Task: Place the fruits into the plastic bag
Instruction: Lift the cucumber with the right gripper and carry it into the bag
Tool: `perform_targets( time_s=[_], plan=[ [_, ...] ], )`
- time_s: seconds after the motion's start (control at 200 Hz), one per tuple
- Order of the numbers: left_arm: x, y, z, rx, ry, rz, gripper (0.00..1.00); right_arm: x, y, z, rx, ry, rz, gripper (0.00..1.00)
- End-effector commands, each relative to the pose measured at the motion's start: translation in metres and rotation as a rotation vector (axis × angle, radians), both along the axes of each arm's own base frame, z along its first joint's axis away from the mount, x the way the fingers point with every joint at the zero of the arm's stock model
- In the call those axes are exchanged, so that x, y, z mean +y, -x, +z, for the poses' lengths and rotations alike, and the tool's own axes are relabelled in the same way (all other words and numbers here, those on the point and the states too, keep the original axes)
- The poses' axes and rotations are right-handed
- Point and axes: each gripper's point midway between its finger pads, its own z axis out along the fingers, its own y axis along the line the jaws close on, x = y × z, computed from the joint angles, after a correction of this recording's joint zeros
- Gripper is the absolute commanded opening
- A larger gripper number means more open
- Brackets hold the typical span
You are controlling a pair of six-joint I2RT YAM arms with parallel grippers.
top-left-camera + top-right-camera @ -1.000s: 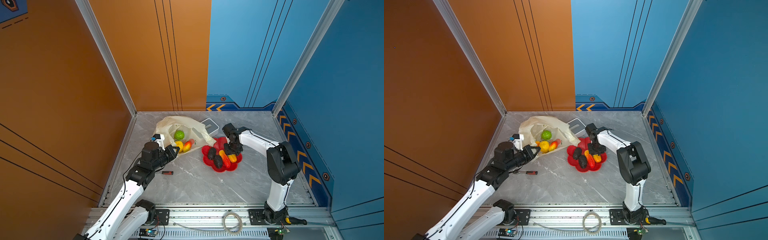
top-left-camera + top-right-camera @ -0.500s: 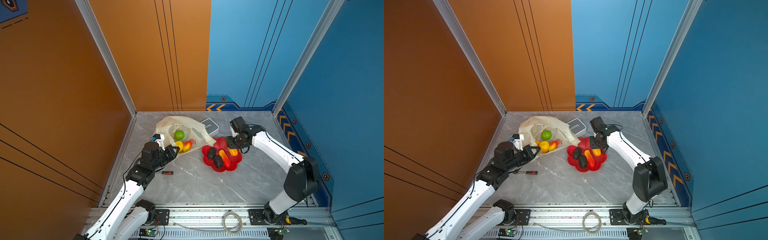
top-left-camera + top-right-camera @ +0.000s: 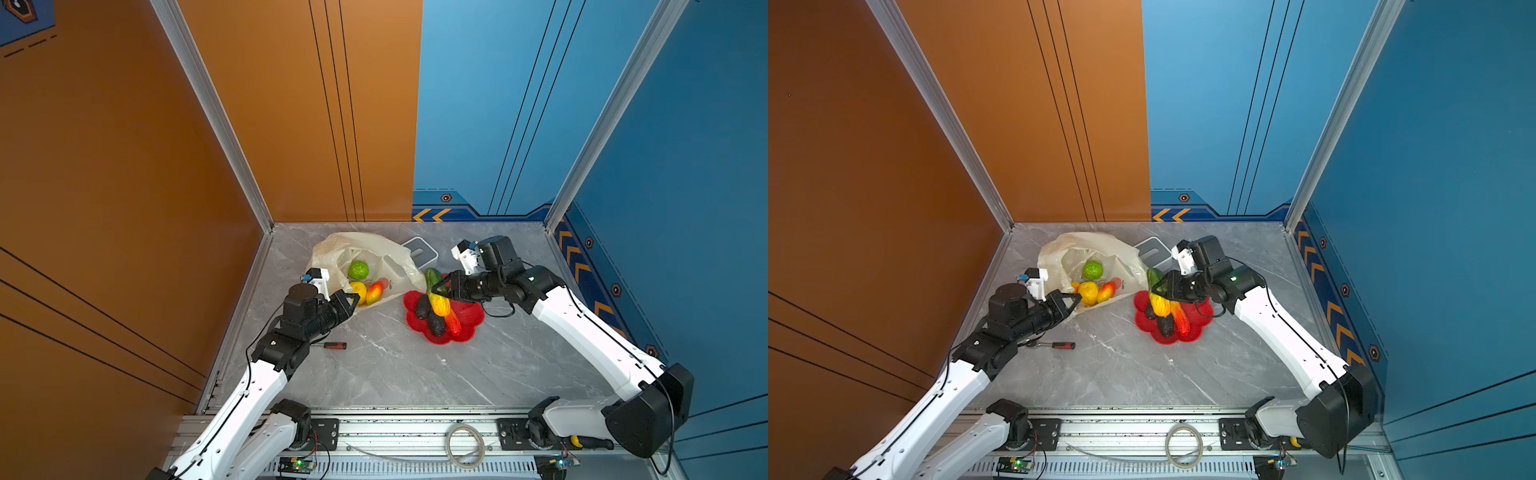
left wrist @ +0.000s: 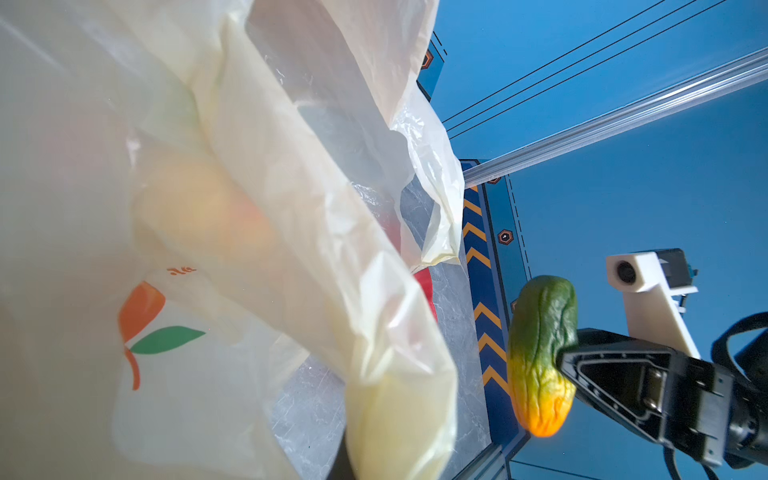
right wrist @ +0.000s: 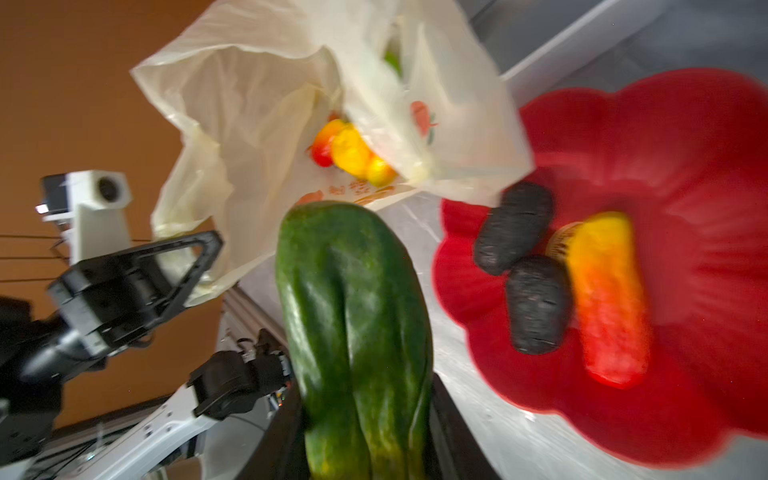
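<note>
**Operator:** Where are the fruits?

**Spotter:** Split three ways. Your right gripper (image 3: 442, 287) is pinching a wrinkled green-to-orange fruit (image 3: 436, 293) across its body, green end uppermost, clear of the counter (image 3: 395, 374). In both top views it hangs over the rim of the red dish (image 3: 471, 322), on the side that faces the plastic bag (image 3: 365, 249). The left wrist view shows that fruit (image 4: 540, 353) in the air beside the bag's loose edge, not touching it.

**Operator:** And the others?

**Spotter:** In the bag you have a green round fruit (image 3: 358, 270), a yellow fruit (image 3: 358, 289) and a red-yellow fruit (image 3: 375, 292), all near its mouth. On the dish lie two dark rough fruits (image 5: 515, 228), touching each other, with a red-orange oblong fruit (image 5: 609, 299) just beside them (that wrist view is blurred, so finer detail is lost).

**Operator:** The bag itself?

**Spotter:** It sits toward the far left corner of the counter, mouth turned toward the near edge. Your left gripper (image 3: 351, 300) has its jaws pressed together on the bag's near rim, holding the plastic lifted.

**Operator:** Anything else around?

**Spotter:** A white-grey box (image 3: 420, 251) toward the far edge, just beside the bag, and a small screwdriver (image 3: 334, 345) lying on the counter beside your left arm.
</note>
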Motion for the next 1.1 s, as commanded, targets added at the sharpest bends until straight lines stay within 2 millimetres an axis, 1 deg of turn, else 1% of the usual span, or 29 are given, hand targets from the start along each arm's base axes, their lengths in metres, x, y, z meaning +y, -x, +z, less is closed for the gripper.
perform_targets(
  time_s=[0.0,0.07,0.1,0.13,0.15,0.185,0.265,0.375,0.521,0.656,0.786,0.836,0.901,0.961,1.096],
  plan=[
    [-0.006,0.0,0.017,-0.051,0.021,-0.027,0.0,0.044,0.012,0.014,0.034,-0.128,0.097,0.28],
    [-0.006,0.0,0.018,-0.054,0.021,-0.029,0.0,0.065,0.017,0.01,0.051,-0.127,0.141,0.28],
    [-0.007,0.0,0.019,-0.055,0.021,-0.03,0.0,0.074,0.017,0.006,0.063,-0.123,0.157,0.28],
    [-0.006,-0.001,0.02,-0.057,0.02,-0.029,0.0,0.079,0.013,0.001,0.078,-0.118,0.157,0.28],
    [-0.007,-0.001,0.019,-0.055,0.021,-0.032,0.0,0.09,0.02,-0.002,0.091,-0.114,0.184,0.28],
    [-0.007,-0.001,0.02,-0.057,0.021,-0.033,0.0,0.098,0.018,-0.007,0.112,-0.107,0.191,0.28],
    [-0.008,0.0,0.019,-0.057,0.021,-0.039,0.0,0.113,0.008,-0.016,0.14,-0.099,0.184,0.27],
    [-0.01,0.001,0.019,-0.058,0.021,-0.049,0.0,0.129,-0.015,-0.025,0.159,-0.088,0.144,0.27],
    [-0.012,0.005,0.018,-0.059,0.023,-0.056,0.0,0.149,-0.047,-0.031,0.196,-0.137,0.073,0.27],
    [-0.013,0.008,0.016,-0.058,0.022,-0.064,0.0,0.158,-0.082,-0.044,0.238,-0.181,-0.038,0.27],
    [-0.016,0.008,0.012,-0.055,0.022,-0.074,0.0,0.165,-0.108,-0.047,0.243,-0.247,-0.156,0.27],
    [-0.017,0.008,0.011,-0.054,0.024,-0.079,0.0,0.165,-0.119,-0.047,0.226,-0.259,-0.205,0.27],
    [-0.019,0.008,0.01,-0.052,0.028,-0.087,0.0,0.161,-0.131,-0.055,0.214,-0.255,-0.277,0.27],
    [-0.022,0.008,0.012,-0.056,0.032,-0.093,0.0,0.157,-0.141,-0.058,0.192,-0.263,-0.337,0.27],
    [-0.024,0.009,0.012,-0.057,0.032,-0.099,0.0,0.154,-0.155,-0.065,0.146,-0.264,-0.449,0.27]
  ],
)
